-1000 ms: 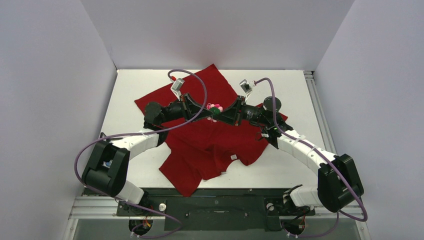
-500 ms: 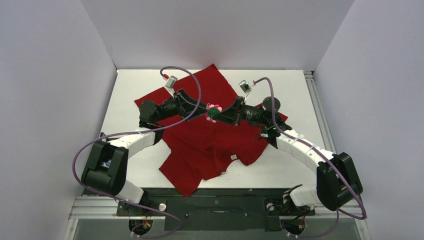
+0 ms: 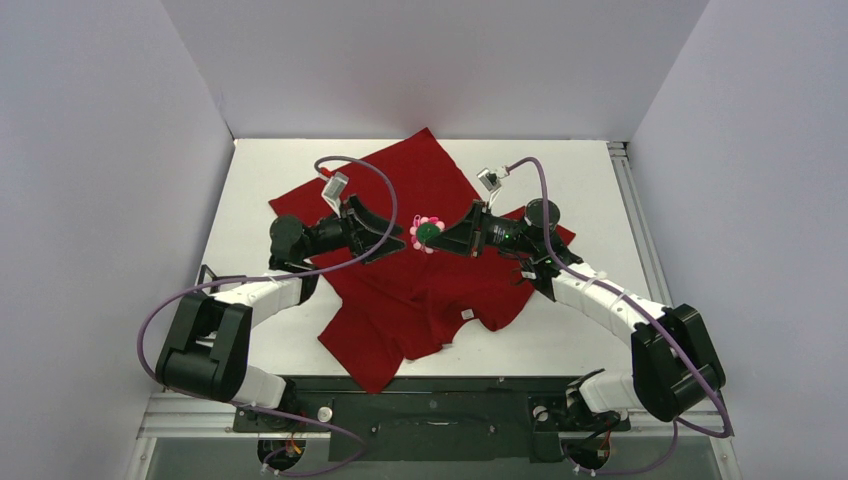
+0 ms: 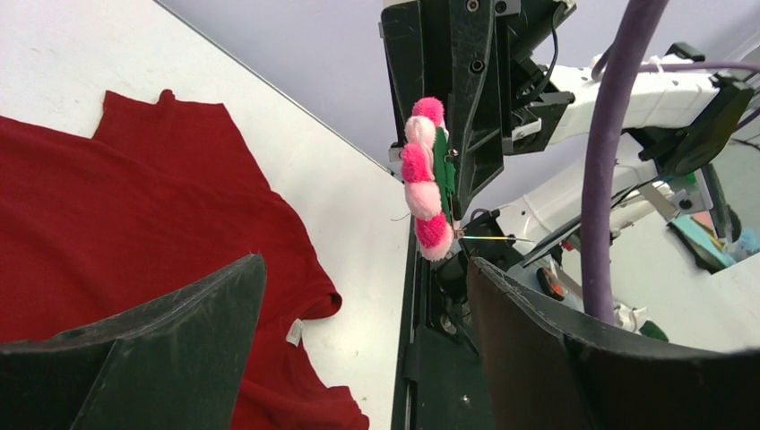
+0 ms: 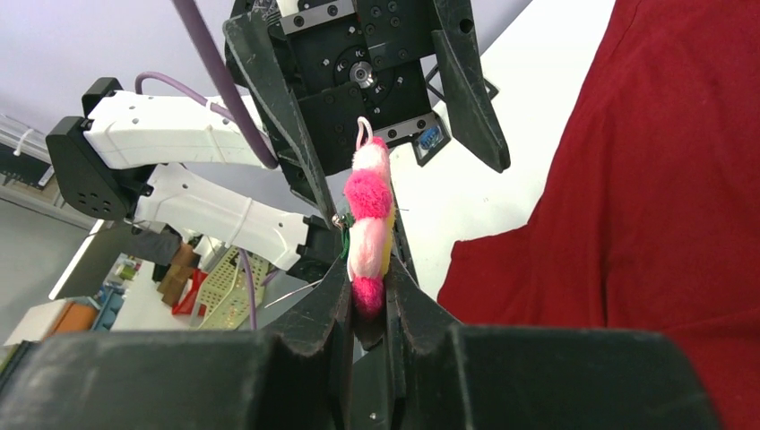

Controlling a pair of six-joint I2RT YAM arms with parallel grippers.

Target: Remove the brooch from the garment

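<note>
1 overhead camera looks down on the table (image 3: 260, 170) from behind, while 2 close wrist cameras face each other, sharing the brooch (image 4: 421, 179).

Light: bright, soft, even from above over my table (image 3: 260, 180).
Shadows: faint under my arms (image 3: 600, 300).
Focus: my near fingers (image 4: 161, 349) blur; overhead view sharp.
Edges: wrist views bend.

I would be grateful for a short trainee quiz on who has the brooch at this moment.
1. True or false: the left gripper is clamped on the brooch.
2. Which one is shut on the brooch? A) right gripper B) left gripper C) neither
3. Fill in: the brooch is held in the air, clear of the red ____.
Key: 1 false, its jaws stand open; 2 A; 3 shirt.
</note>
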